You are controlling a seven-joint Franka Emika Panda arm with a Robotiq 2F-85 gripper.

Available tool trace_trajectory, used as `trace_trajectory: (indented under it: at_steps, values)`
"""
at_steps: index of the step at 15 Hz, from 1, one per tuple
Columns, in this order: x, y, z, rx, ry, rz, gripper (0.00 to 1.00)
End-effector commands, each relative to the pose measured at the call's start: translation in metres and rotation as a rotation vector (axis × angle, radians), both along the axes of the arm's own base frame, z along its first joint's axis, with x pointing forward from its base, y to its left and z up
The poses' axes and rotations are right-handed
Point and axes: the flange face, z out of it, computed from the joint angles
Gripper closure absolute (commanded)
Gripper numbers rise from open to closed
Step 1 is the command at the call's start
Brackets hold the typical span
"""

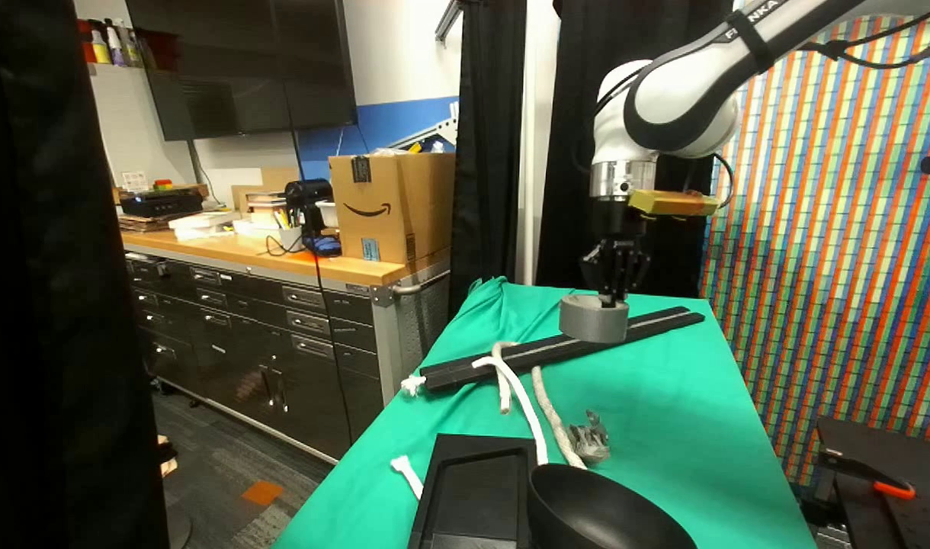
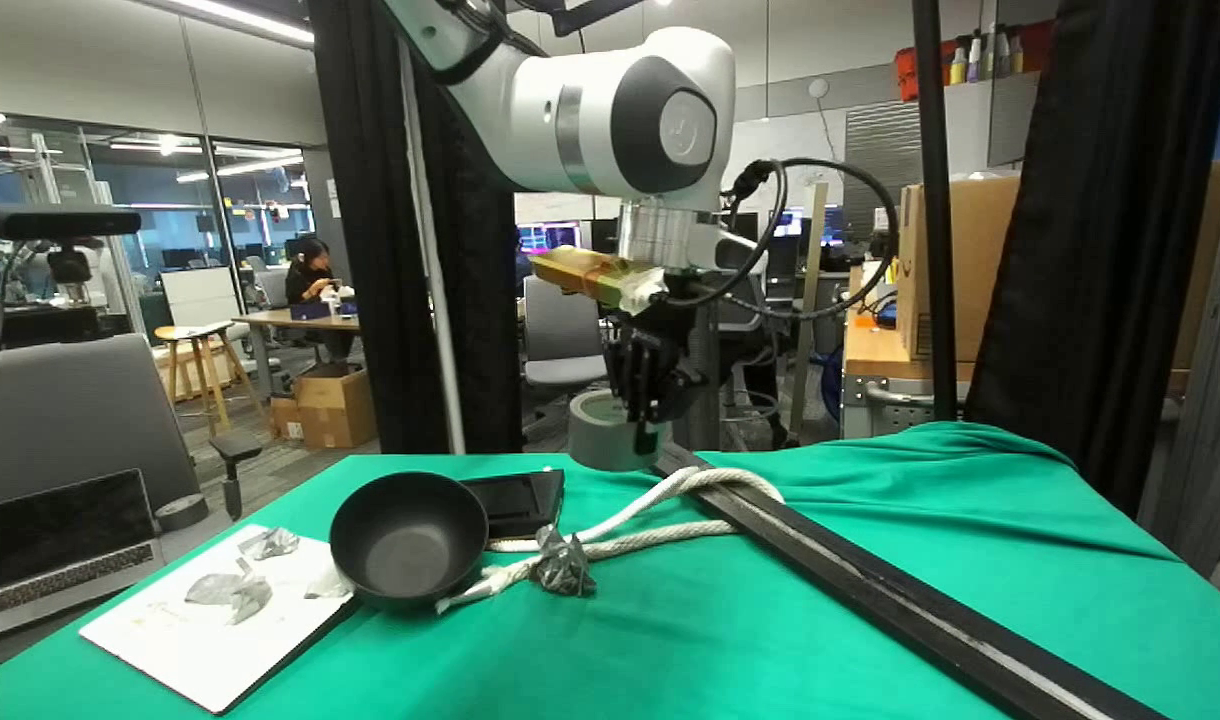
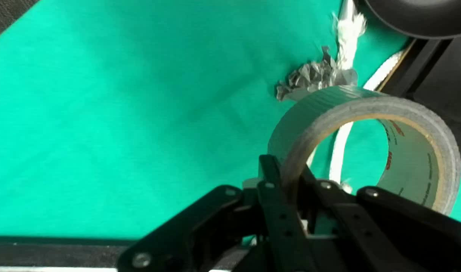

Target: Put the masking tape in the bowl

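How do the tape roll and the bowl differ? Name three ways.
The tape roll is grey; the bowl is black. The gripper holds the tape roll aloft; the bowl rests on the green-covered table. The tape roll is open right through; the bowl has a closed bottom. Both are round.

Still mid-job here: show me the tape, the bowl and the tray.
Tape (image 1: 593, 323), in an exterior view: outer wall of the roll.
Bowl (image 2: 410, 560), in an exterior view: inside bottom.
Tray (image 1: 482, 488), in an exterior view: recessed floor.
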Motion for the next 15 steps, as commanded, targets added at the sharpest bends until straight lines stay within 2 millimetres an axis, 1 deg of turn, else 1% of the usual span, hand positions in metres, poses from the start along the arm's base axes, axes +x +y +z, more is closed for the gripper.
trace_trajectory:
  at_steps: [1, 4, 7, 11, 15]
  values:
    - [-0.044, 0.029, 0.000, -0.008, -0.007, 0.055, 0.87]
    - [-0.065, 0.061, -0.006, -0.002, 0.016, 0.085, 0.87]
    - [-0.080, 0.102, -0.013, -0.001, 0.030, 0.120, 0.87]
    - [-0.091, 0.148, -0.020, 0.005, 0.037, 0.147, 0.87]
    - [-0.098, 0.181, -0.027, 0.018, 0.039, 0.159, 0.87]
